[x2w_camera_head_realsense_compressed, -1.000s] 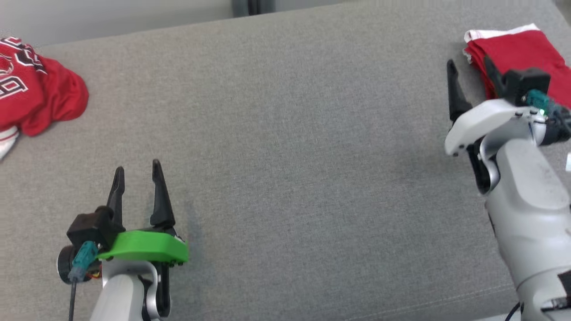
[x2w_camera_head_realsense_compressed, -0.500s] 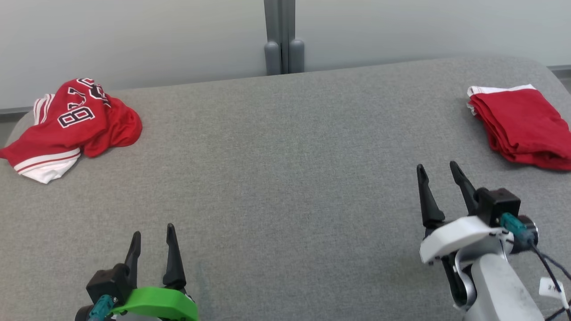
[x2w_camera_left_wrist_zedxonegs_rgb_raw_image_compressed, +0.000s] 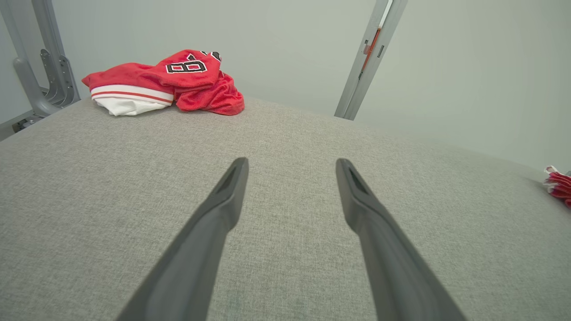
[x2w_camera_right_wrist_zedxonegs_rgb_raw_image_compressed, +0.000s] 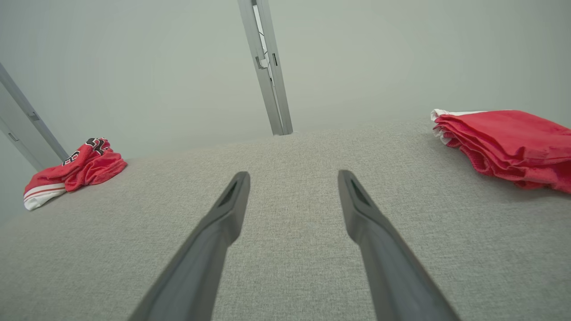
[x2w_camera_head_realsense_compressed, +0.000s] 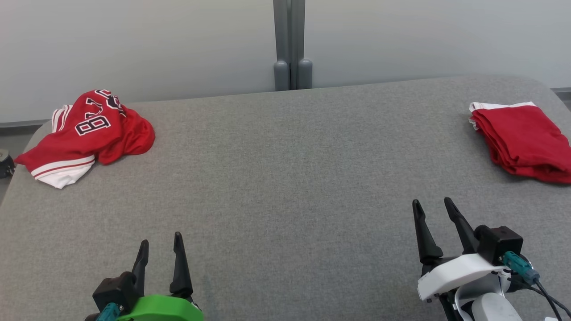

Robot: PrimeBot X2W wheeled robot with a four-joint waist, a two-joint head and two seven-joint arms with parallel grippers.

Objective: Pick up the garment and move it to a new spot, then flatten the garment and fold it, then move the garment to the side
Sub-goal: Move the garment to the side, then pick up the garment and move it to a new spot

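On the grey table point(x2w_camera_head_realsense_compressed: 285, 187), the crumpled jersey point(x2w_camera_head_realsense_compressed: 89, 129) lies at the far left corner, and a folded red garment point(x2w_camera_head_realsense_compressed: 522, 138) rests at the far right edge. Both the left gripper point(x2w_camera_head_realsense_compressed: 160, 238) and the right gripper point(x2w_camera_head_realsense_compressed: 432, 202) hover near the front, jaws apart, holding nothing. It seems the picking step is in hand; the next move calls for the left arm to reach far forward to the jersey

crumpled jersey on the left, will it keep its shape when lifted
Probably floppy: the crumpled jersey lies in soft bunched folds, so it would likely drape from a pinch. Pushed, it may bunch on the textured grey surface rather than slide.
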